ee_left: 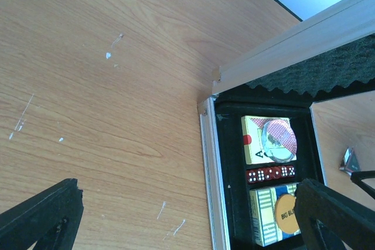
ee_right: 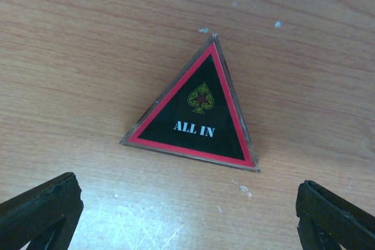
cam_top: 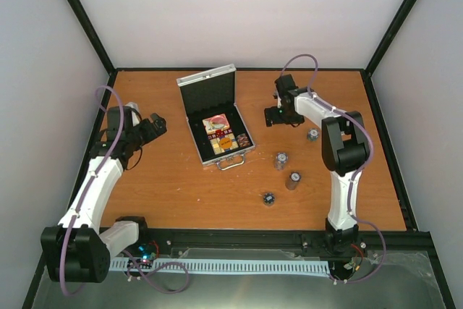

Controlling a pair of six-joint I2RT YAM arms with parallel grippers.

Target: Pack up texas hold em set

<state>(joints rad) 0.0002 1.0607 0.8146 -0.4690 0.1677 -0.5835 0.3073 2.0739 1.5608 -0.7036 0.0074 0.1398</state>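
Note:
The silver case (cam_top: 194,132) lies open at the table's middle, with its lid (cam_top: 208,90) upright and its handle (cam_top: 230,163) towards me. In the left wrist view its rim (ee_left: 206,174) frames a card deck under a clear disc (ee_left: 276,139), a row of red dice (ee_left: 270,174) and an orange disc (ee_left: 287,215) on a second deck. The triangular "ALL IN" button (ee_right: 196,115) lies flat on the wood. My right gripper (ee_right: 187,226) is open just above it, a finger on each side. My left gripper (ee_left: 187,226) is open and empty, left of the case.
Several small chip stacks stand on the wood right of the case: one (cam_top: 312,134) by the right arm, two (cam_top: 281,160) (cam_top: 293,180) nearer me, and a dark one (cam_top: 268,198) in front. Black frame posts and white walls bound the table.

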